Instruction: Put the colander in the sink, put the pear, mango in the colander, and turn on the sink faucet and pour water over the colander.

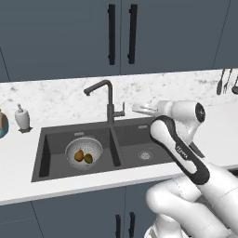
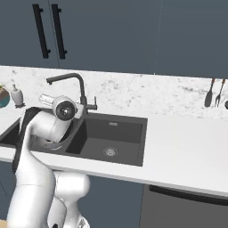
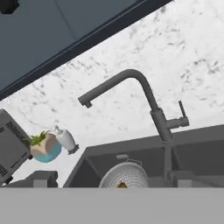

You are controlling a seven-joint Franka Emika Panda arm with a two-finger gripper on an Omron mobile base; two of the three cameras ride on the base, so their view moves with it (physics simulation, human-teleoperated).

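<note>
pincer [image 1: 138, 109] wide open and empty, near the tap's [image 1: 108, 95] small stiff side lever [image 1: 122, 110], likely best nudged at its tip; colander [image 1: 83, 153] with fruit sits in the sink's [image 1: 56, 162] left basin.

Soap dispenser [image 1: 22, 117] beside potted plant [image 3: 44, 146]

A home kitchen is shown. A dark double-basin sink [image 1: 122, 139] is set into a white counter [image 2: 187, 147], with a tall hooked faucet [image 1: 108, 100] at its 12 o'clock. Dark blue cabinets [image 1: 69, 37] are hung above. Utensils [image 2: 213, 93] are hung at 3 o'clock; a soap dispenser [image 1: 22, 117] is placed at 9 o'clock.
</note>
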